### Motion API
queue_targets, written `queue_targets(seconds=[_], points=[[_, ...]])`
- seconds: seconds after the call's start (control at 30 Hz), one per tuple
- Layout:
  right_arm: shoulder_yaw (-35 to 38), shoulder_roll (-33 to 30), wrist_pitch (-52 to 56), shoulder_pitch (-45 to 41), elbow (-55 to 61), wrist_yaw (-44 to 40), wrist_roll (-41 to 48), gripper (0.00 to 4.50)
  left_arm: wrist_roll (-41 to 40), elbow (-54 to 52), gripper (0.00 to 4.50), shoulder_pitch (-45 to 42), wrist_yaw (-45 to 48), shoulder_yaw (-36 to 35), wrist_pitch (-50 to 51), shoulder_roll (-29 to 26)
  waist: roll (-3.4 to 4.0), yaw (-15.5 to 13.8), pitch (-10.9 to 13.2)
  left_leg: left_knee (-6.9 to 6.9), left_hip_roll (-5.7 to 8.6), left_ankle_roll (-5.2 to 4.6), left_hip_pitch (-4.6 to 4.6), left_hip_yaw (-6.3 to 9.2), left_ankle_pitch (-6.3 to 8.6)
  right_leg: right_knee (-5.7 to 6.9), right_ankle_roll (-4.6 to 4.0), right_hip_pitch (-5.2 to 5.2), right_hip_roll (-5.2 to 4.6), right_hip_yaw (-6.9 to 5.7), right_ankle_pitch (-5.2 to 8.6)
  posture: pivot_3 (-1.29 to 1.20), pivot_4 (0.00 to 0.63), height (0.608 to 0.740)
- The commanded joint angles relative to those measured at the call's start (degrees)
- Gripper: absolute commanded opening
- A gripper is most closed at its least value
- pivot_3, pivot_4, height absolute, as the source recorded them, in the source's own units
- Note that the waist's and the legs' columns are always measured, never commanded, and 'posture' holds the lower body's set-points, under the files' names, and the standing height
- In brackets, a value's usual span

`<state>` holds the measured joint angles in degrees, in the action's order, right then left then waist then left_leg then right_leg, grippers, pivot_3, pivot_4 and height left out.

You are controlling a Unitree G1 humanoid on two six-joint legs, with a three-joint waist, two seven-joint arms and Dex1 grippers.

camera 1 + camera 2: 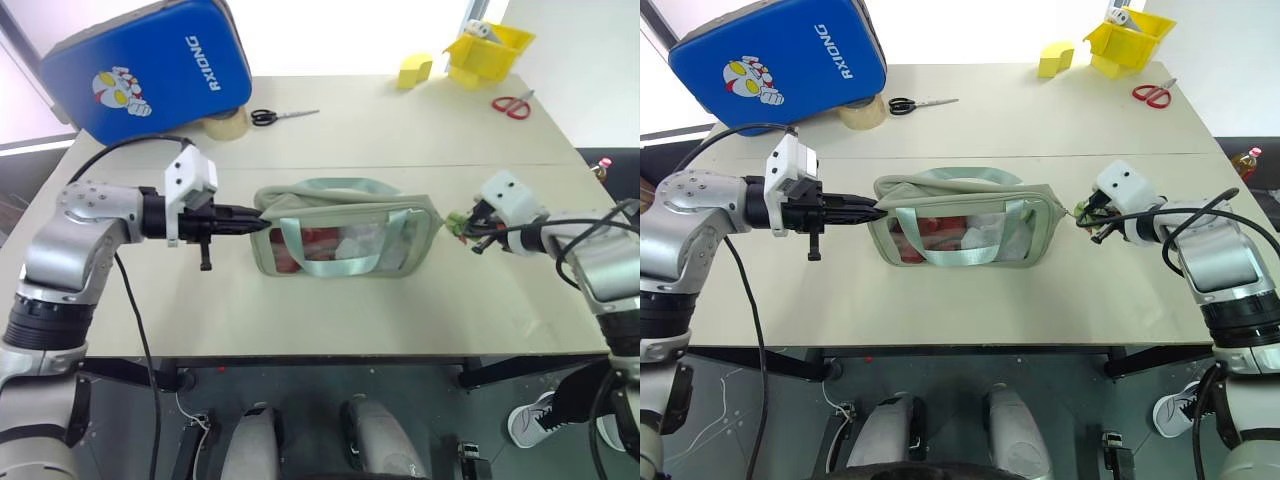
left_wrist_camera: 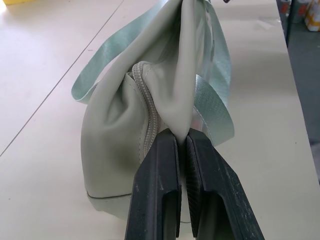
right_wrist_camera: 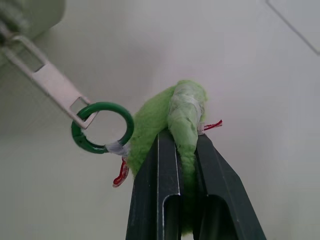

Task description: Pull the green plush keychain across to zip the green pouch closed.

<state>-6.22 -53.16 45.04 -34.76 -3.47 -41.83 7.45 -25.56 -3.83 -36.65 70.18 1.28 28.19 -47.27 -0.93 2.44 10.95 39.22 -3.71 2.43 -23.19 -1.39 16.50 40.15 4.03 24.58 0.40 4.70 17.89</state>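
Left gripper (image 1: 262, 222) pinches pouch (image 1: 345, 240) end on table (image 1: 400, 310); right gripper (image 1: 462, 228) at opposite end. Left wrist: fingers (image 2: 160, 190) clamp fabric. Right wrist: fingers (image 3: 165, 190) clamp keychain (image 3: 165, 112); ring (image 3: 102, 127) joins zipper pull (image 3: 50, 80).

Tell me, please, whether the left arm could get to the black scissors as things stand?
Probably not yet: the left end effector is shut on the green pouch. The black scissors lie in the open beside the tape roll, with nothing covering them.
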Motion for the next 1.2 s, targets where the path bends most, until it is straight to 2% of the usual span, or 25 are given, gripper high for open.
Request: queue_targets(seconds=[0.03,0.17,0.3,0.47,0.5,0.6,0.7,0.9,0.93,1.07,1.2], points=[[2.18,-1.02,3.60,0.93,1.31,-0.11,-0.16,0.04,0.92,1.22,0.00,0.52,-0.59,-2.11,0.36,-2.40,0.00,-0.01,0.00,0.00,0.00,0.00,0.00,0.00,0.00,0.00,0.00,0.00,0.01,-0.01,0.00,0.00,0.150,0.737],[7.86,0.64,10.38,-0.29,12.43,-6.80,11.69,0.04,0.86,0.82,0.00,0.71,-0.65,-1.91,-0.26,-2.23,0.03,0.20,0.02,-0.02,-0.01,0.00,-0.01,0.01,0.00,-0.01,0.00,0.01,0.03,0.01,0.00,0.00,0.150,0.737],[11.10,-0.37,13.96,-0.89,17.02,-10.20,18.01,1.58,1.11,1.36,0.00,-0.43,0.24,-0.70,-1.87,-1.62,0.03,0.08,0.02,-0.04,-0.03,0.00,0.00,0.04,0.00,-0.01,0.00,0.01,0.05,-0.02,0.00,0.00,0.150,0.737],[12.54,-3.14,11.33,0.10,15.72,-11.66,18.19,4.18,2.02,2.45,0.00,-2.58,1.43,1.08,-3.71,-0.31,0.02,-0.12,0.02,-0.02,-0.01,0.00,-0.05,0.03,0.00,-0.05,0.00,0.01,0.02,-0.02,0.00,0.00,0.150,0.737],[13.77,-3.86,9.94,0.25,14.99,-11.97,18.10,4.45,2.30,2.66,0.00,-2.99,1.76,1.30,-4.27,-0.09,0.02,-0.11,0.02,-0.02,-0.01,0.00,-0.05,0.02,0.00,-0.05,0.00,0.01,0.02,-0.03,0.00,0.00,0.150,0.737],[17.90,-5.82,5.34,0.97,13.91,-14.85,19.27,4.45,2.22,3.34,0.00,-4.29,2.70,1.41,-3.93,0.03,0.03,-0.15,0.03,-0.02,0.00,0.00,-0.07,0.01,0.00,-0.08,0.00,0.01,0.02,-0.02,0.00,0.00,0.150,0.737],[20.22,-6.30,1.90,1.75,15.60,-18.56,21.89,4.50,-0.25,3.49,1.13,-5.57,3.91,-0.01,-0.31,-0.53,0.02,-0.12,0.03,-0.03,0.00,-0.01,-0.08,0.03,0.00,-0.08,0.01,0.01,0.03,-0.03,0.00,0.00,0.150,0.737],[19.72,-5.73,-2.34,1.47,18.99,-22.40,25.43,4.50,-6.82,1.43,4.20,-5.97,4.50,-6.99,5.79,-3.39,0.03,0.23,0.04,-0.03,-0.03,0.00,-0.07,0.05,0.00,-0.06,0.01,0.03,0.05,-0.03,0.00,0.00,0.150,0.737],[19.21,-6.00,-3.07,1.44,19.16,-23.02,25.42,4.50,-8.00,0.65,4.47,-4.88,4.49,-9.03,6.59,-4.55,0.02,0.25,0.05,-0.03,-0.04,-0.01,-0.07,0.06,0.00,-0.06,0.01,0.03,0.05,-0.04,0.00,0.00,0.150,0.737],[18.66,-6.68,-5.50,2.44,19.53,-24.60,25.21,4.50,-10.70,-1.88,4.47,1.80,4.46,-15.58,8.73,-8.85,0.03,0.14,0.05,-0.04,-0.04,-0.01,-0.07,0.03,0.00,-0.07,0.01,0.04,0.03,-0.03,0.01,0.00,0.150,0.737],[18.72,-6.42,-8.44,5.78,19.75,-24.93,24.29,4.50,-12.89,-5.46,4.47,10.58,1.68,-21.85,11.15,-10.14,0.01,-0.15,0.05,-0.02,-0.05,0.00,-0.07,0.04,0.00,-0.07,0.00,0.02,-0.02,-0.07,0.01,0.00,0.150,0.737]])
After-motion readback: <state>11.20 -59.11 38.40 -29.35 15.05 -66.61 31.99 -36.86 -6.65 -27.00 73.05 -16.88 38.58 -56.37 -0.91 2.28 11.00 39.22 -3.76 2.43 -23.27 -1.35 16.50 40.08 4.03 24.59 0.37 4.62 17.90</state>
